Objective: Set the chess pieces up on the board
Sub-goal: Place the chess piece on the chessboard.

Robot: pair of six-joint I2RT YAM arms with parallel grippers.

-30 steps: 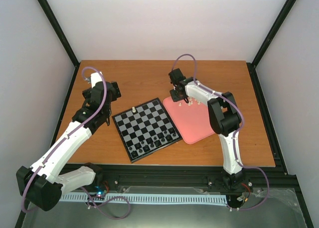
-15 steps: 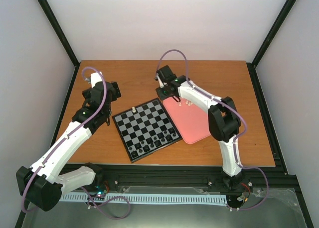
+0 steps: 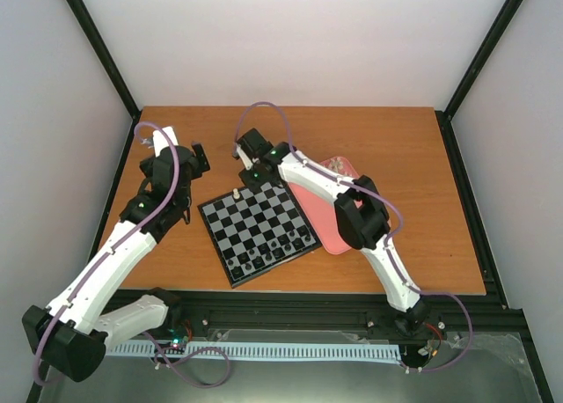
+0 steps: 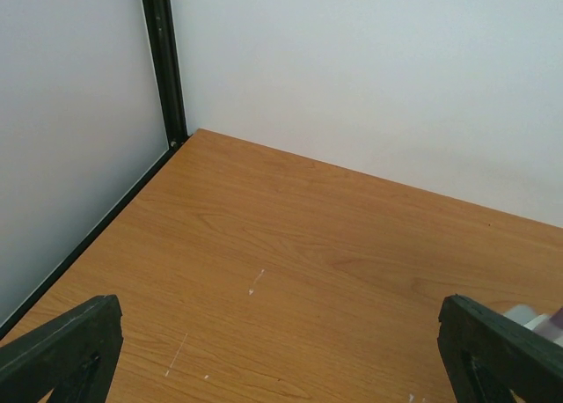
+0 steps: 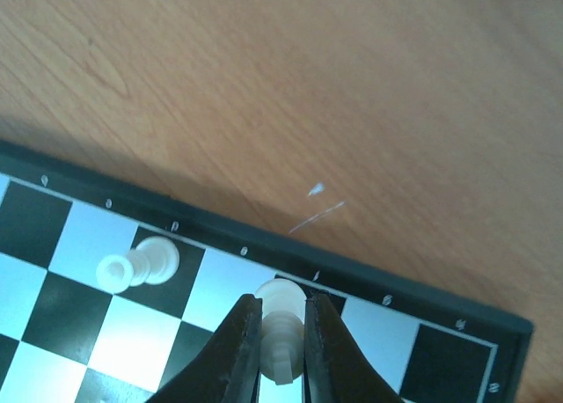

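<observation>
**Over board's far edge: R pincer arrives w/ white piece**

Under the R pincer (image 5: 281, 333) now sits the far-edge row of the board (image 5: 369, 284); a sec ago that pincer hung over the pink tray (image 3: 318, 216), which is now well off to its R; arm has swung across w/ jaws narrow, clamped on a white piece (image 5: 280, 299) held upright betw. the fingers; piece is above a back-row sq, touching or not I can't tell; carry looks done, so lower & release should be next.

Just L of the pincer in the wrist view stands a second white piece (image 5: 136, 267) on a dark sq; near, not touching; a sideways drift or wide release could knock it. Dark pieces (image 3: 273, 252) sit at the opp. edge, well apart from the pincer; no obstacle. L pincer (image 4: 281, 341) is wide & empty over bare bench (image 4: 308, 236), off the board; not in the way.
</observation>
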